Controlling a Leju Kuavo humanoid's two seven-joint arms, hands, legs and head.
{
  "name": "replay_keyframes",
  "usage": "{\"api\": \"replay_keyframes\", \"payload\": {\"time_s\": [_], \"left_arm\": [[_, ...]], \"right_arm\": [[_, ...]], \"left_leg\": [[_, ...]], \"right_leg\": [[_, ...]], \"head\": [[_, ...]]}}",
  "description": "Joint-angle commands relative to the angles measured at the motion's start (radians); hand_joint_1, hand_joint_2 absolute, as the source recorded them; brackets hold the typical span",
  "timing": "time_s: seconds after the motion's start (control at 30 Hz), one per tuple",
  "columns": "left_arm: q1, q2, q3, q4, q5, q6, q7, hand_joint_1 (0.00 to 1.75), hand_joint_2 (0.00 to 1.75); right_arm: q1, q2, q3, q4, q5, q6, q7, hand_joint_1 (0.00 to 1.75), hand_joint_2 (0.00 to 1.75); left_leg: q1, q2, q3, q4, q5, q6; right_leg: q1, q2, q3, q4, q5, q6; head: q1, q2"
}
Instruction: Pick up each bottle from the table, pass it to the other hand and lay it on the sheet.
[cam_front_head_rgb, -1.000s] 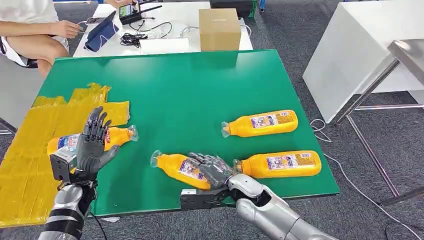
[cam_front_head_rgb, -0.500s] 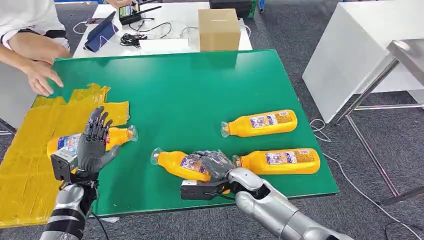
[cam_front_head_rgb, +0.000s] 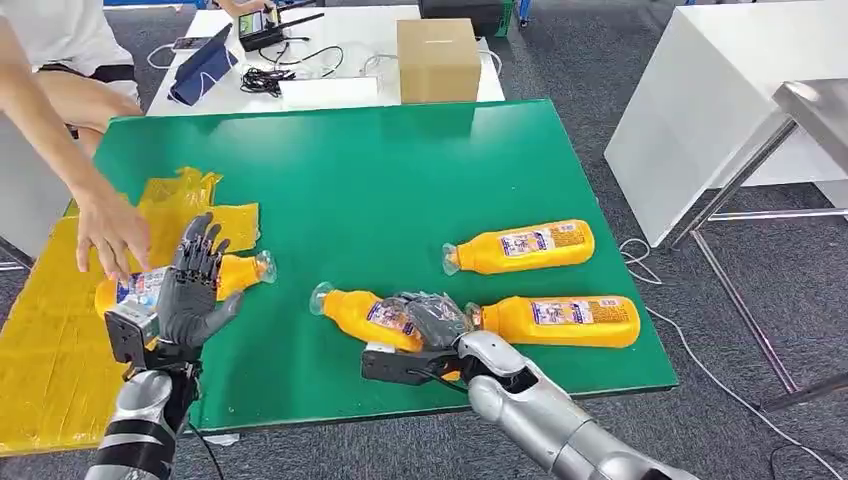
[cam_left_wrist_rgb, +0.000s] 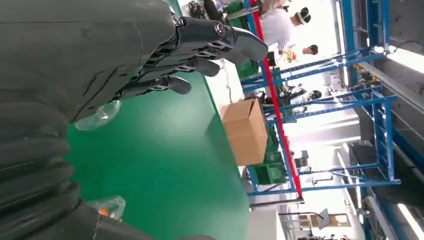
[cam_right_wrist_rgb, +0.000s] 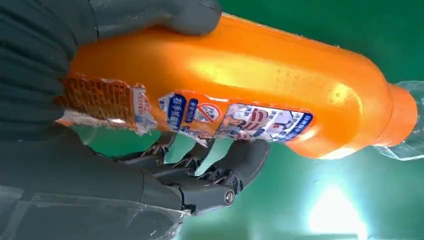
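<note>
My right hand (cam_front_head_rgb: 432, 322) grips an orange bottle (cam_front_head_rgb: 367, 317) near the table's front edge, fingers wrapped round its labelled body (cam_right_wrist_rgb: 240, 90). Two more orange bottles lie on the green table: one (cam_front_head_rgb: 520, 246) further back on the right, one (cam_front_head_rgb: 560, 321) just right of my right hand. A fourth bottle (cam_front_head_rgb: 238, 273) lies at the edge of the yellow sheet (cam_front_head_rgb: 60, 340), partly hidden behind my left hand (cam_front_head_rgb: 190, 285). That hand is raised above the table with fingers spread and holds nothing (cam_left_wrist_rgb: 200, 45).
A person's hand (cam_front_head_rgb: 112, 232) reaches over the yellow sheet, close to the bottle there and to my left hand. A cardboard box (cam_front_head_rgb: 438, 57) stands beyond the table's far edge. A white table (cam_front_head_rgb: 700, 90) and metal frame are on the right.
My right hand has closed on the front bottle and raised its neck end. The person's hand has come down over the sheet toward the bottle there. My left hand has barely moved.
</note>
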Motion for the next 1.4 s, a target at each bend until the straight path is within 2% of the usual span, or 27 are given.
{"api": "replay_keyframes", "payload": {"time_s": [0.03,0.23,0.63,0.73,0.77,0.8,0.83,0.93,0.97,1.0,1.03,1.17,1.4], "left_arm": [[-0.015,0.003,-0.019,0.020,0.001,0.000,0.009,0.00,1.75],[-0.021,0.003,-0.023,0.030,0.002,-0.007,0.007,0.00,1.75],[-0.030,-0.004,-0.048,0.026,-0.003,-0.017,0.004,0.00,1.75],[-0.039,-0.004,-0.054,0.037,0.002,-0.023,0.001,0.00,1.75],[-0.041,-0.005,-0.057,0.038,0.004,-0.024,-0.002,0.00,1.75],[-0.047,-0.005,-0.063,0.045,0.006,-0.030,-0.004,0.00,1.75],[-0.053,-0.006,-0.067,0.051,0.007,-0.032,-0.006,0.00,1.75],[-0.058,-0.008,-0.070,0.056,0.007,-0.029,-0.006,0.00,1.75],[-0.060,-0.007,-0.074,0.059,0.008,-0.033,-0.007,0.00,1.75],[-0.064,-0.008,-0.078,0.063,0.010,-0.040,-0.009,0.00,1.75],[-0.070,-0.011,-0.082,0.070,0.011,-0.043,-0.011,0.00,1.75],[-0.089,-0.014,-0.098,0.093,0.015,-0.051,-0.019,0.00,1.75],[-0.090,-0.014,-0.101,0.094,0.015,-0.054,-0.019,0.00,1.75]], "right_arm": [[-0.016,0.025,-0.007,0.108,0.017,0.011,0.005,0.00,1.75],[-0.014,0.034,-0.002,0.126,0.029,0.019,-0.004,0.00,1.75],[-0.077,0.070,0.016,0.231,0.041,0.044,-0.002,0.00,1.75],[-0.116,0.089,0.025,0.304,0.026,0.067,-0.011,0.00,1.75],[-0.137,0.096,0.039,0.334,0.037,0.071,-0.013,0.40,1.75],[-0.166,0.103,0.058,0.369,0.047,0.087,-0.023,1.29,1.75],[-0.190,0.111,0.067,0.405,0.050,0.088,-0.035,1.48,1.75],[-0.202,0.112,0.065,0.417,0.048,0.087,-0.042,1.48,1.75],[-0.214,0.116,0.072,0.433,0.053,0.081,-0.050,1.71,1.75],[-0.231,0.115,0.083,0.443,0.060,0.090,-0.059,1.73,1.75],[-0.250,0.118,0.094,0.461,0.067,0.095,-0.067,1.68,1.75],[-0.312,0.135,0.124,0.524,0.074,0.113,-0.126,1.71,1.75],[-0.314,0.137,0.129,0.531,0.074,0.115,-0.137,1.71,1.75]], "left_leg": [[-0.001,0.000,0.005,-0.001,-0.002,-0.001],[0.000,0.000,0.004,-0.001,-0.001,0.000],[0.000,0.002,0.003,-0.001,0.000,0.000],[0.000,0.003,0.005,-0.001,-0.001,-0.001],[0.000,0.003,0.003,-0.001,0.000,-0.001],[0.000,0.004,0.004,-0.001,-0.001,-0.001],[0.000,0.005,0.006,-0.001,-0.001,-0.001],[0.000,0.005,0.004,0.000,0.000,-0.001],[0.000,0.004,0.004,-0.001,0.000,-0.001],[0.000,0.004,0.004,-0.001,0.001,0.000],[0.000,0.004,0.004,-0.001,0.001,0.000],[-0.001,0.005,0.004,0.000,0.001,0.000],[0.000,0.004,0.004,-0.001,0.001,0.000]], "right_leg": [[0.000,-0.001,0.005,-0.001,-0.002,0.000],[0.000,-0.001,0.004,-0.001,-0.001,0.001],[0.000,0.000,0.002,-0.001,0.001,-0.002],[0.000,-0.001,0.004,-0.001,0.001,-0.002],[0.001,0.000,0.002,-0.001,0.001,-0.002],[0.000,0.000,0.003,-0.001,0.001,-0.002],[0.000,0.001,0.004,-0.001,0.001,-0.002],[0.001,0.001,0.002,0.000,0.002,-0.002],[0.001,0.000,0.003,-0.001,0.002,-0.002],[0.001,0.000,0.002,-0.001,0.002,-0.003],[0.000,0.000,0.002,0.000,0.002,-0.002],[0.000,0.001,0.002,0.001,0.002,-0.003],[0.000,0.000,0.002,0.000,0.003,-0.004]], "head": [[0.000,0.000],[0.000,0.000],[0.000,0.000],[0.000,0.000],[0.000,0.000],[0.000,0.000],[0.000,0.000],[0.000,0.000],[0.000,0.000],[0.000,0.000],[0.000,0.000],[0.000,0.000],[0.000,0.000]]}}
